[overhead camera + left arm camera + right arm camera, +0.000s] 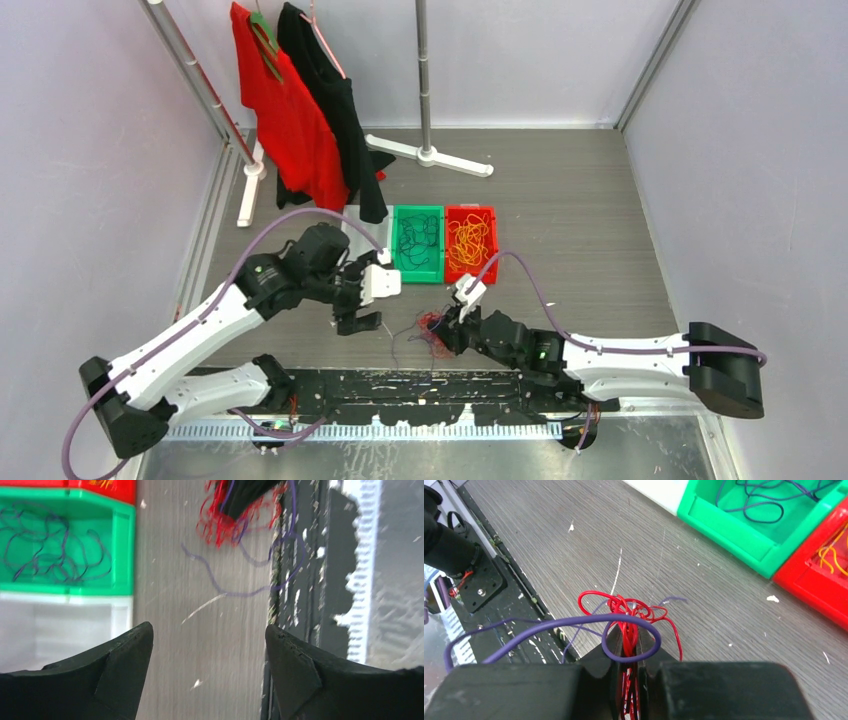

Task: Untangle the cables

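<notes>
A wad of red cable point(626, 611) tangled with a thin purple cable point(574, 625) lies on the grey table near the front edge; it also shows in the top view point(432, 325) and the left wrist view point(220, 522). My right gripper point(628, 637) is shut on the red strands, with a purple loop draped round its fingertips. My left gripper point(209, 635) is open and empty, hovering left of the wad point(358, 318). Purple cables lie in a green bin point(417, 243), orange-yellow cables in a red bin point(470, 243).
A white bin point(65, 625) stands beside the green one. A black base rail point(440, 395) runs along the front edge. A clothes rack with a red shirt point(285, 110) and a black garment point(335, 95) stands at the back left.
</notes>
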Robot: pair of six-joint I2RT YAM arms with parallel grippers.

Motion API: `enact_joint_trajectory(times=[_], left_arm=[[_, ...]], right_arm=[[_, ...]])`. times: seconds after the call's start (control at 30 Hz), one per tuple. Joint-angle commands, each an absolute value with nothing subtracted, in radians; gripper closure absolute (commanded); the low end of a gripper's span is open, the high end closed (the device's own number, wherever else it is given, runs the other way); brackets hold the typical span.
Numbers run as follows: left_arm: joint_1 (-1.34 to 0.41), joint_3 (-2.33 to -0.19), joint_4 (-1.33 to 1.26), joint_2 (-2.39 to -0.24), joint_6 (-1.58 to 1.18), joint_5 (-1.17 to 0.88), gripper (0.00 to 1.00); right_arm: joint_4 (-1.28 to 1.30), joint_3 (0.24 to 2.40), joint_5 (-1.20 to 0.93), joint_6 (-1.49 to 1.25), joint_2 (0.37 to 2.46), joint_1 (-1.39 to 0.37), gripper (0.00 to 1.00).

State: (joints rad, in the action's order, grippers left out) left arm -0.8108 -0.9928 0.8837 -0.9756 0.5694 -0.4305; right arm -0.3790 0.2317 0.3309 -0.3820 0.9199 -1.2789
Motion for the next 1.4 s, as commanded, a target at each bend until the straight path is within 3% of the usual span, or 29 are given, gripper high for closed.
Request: enact_joint_trajectory(times=[0.0, 0.3, 0.53, 0.63, 0.77, 0.83, 1.1, 1.23, 1.3, 1.37], left_arm=[[-0.869, -1.027, 0.667, -1.034, 0.355, -0.568, 0.16], [-0.906, -0.950, 0.494, -1.042, 0.174, -0.597, 0.17], [-0.914, -0.932, 0.484, -1.054, 0.169, -0.593, 0.32], [-0.918, -0.934, 0.483, -1.050, 0.163, -0.574, 0.48], [-0.918, -0.960, 0.508, -1.044, 0.241, -0.395, 0.90], [-0.916, -0.977, 0.501, -1.043, 0.266, -0.311, 1.00], [-0.916, -1.132, 0.504, -1.029, 0.466, -0.149, 1.00], [-0.916, -1.232, 0.562, -1.025, 0.586, -0.185, 1.00], [-0.916, -1.269, 0.626, -1.022, 0.618, -0.236, 1.00], [-0.916, -1.292, 0.690, -1.015, 0.659, -0.310, 1.00]], right_arm=[[-0.355, 0.344, 0.338, -0.360, 0.961, -1.276, 0.89], [-0.314, 0.447, 0.331, -0.379, 1.034, -1.277, 0.89], [-0.318, 0.468, 0.330, -0.383, 1.049, -1.276, 0.90], [-0.317, 0.463, 0.335, -0.388, 1.039, -1.276, 0.89], [-0.328, 0.427, 0.345, -0.403, 0.995, -1.276, 0.89], [-0.330, 0.406, 0.351, -0.407, 0.967, -1.276, 0.89], [-0.303, 0.284, 0.385, -0.448, 0.814, -1.276, 0.81], [-0.273, 0.224, 0.402, -0.484, 0.764, -1.276, 0.77], [-0.249, 0.216, 0.403, -0.495, 0.754, -1.276, 0.74], [-0.223, 0.224, 0.398, -0.497, 0.750, -1.276, 0.62]])
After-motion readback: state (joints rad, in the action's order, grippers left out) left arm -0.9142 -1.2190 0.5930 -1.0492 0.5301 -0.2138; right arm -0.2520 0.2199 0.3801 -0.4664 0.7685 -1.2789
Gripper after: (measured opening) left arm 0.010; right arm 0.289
